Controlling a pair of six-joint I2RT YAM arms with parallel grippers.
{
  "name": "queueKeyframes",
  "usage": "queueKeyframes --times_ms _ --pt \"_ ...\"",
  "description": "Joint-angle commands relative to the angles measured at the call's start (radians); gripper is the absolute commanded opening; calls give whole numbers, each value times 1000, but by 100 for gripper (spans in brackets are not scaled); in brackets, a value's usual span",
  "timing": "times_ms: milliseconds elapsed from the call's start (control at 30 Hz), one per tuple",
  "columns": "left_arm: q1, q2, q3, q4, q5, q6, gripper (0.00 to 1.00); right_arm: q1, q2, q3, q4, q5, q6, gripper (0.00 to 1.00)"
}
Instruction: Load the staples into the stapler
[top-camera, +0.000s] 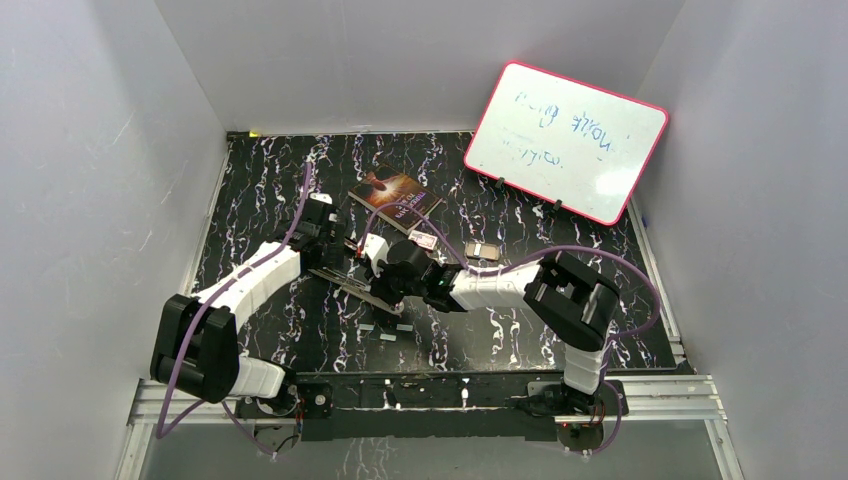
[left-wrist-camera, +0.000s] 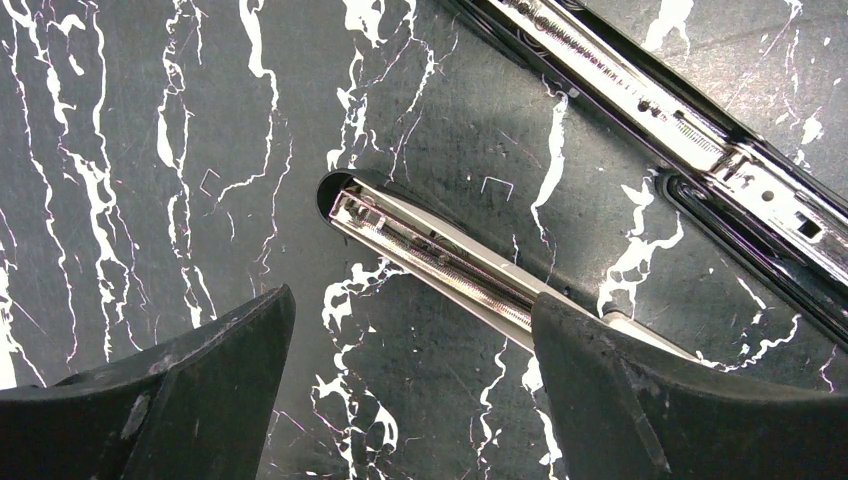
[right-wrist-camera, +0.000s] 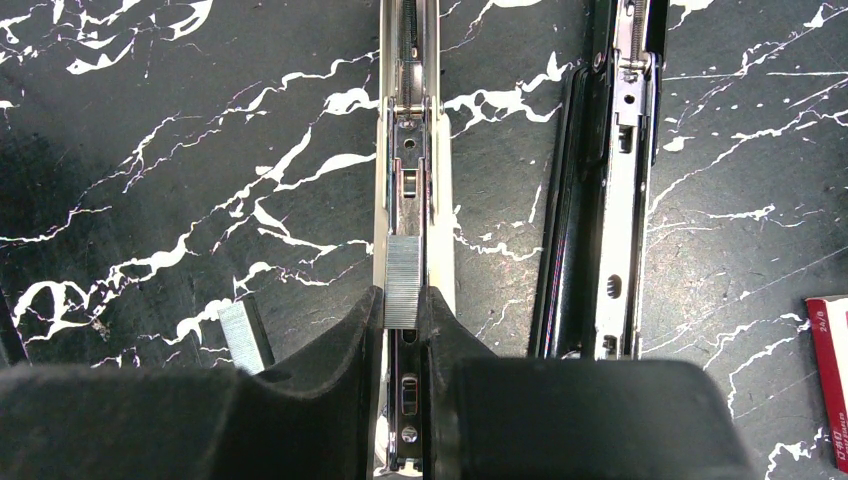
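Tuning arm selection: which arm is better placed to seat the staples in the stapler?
Right. The right gripper is shut on the staples, lined up over the open channel of the stapler. The left gripper is open and empty near the channel's tip.

The setting is a robotics lab test cell rather than a home or office. A black tabletop veined with white like marble (top-camera: 250, 180) is boxed in on its left, far and right sides by plain pale grey panel walls (top-camera: 90, 160). Along its near edge runs a bare silver aluminium rail frame (top-camera: 670, 398), where two white-and-black jointed robot arms (top-camera: 250, 285) are bolted, trailing thin purple cables (top-camera: 303, 195). At its far right corner leans a pink-framed whiteboard with handwritten scribbles (top-camera: 565, 140).
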Motion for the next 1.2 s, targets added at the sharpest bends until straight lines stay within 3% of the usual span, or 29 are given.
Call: queueKeyframes --times_ms 0,400,1167 --pt "-6 -2 -5 -4 -5 12 87 5 -8 35 22 10 8 0" --pt "-9 -2 -6 1 7 18 88 5 -72 -18 135 -12 17 0" --pt "-17 -2 -10 7 22 27 88 5 -31 8 42 39 28 0"
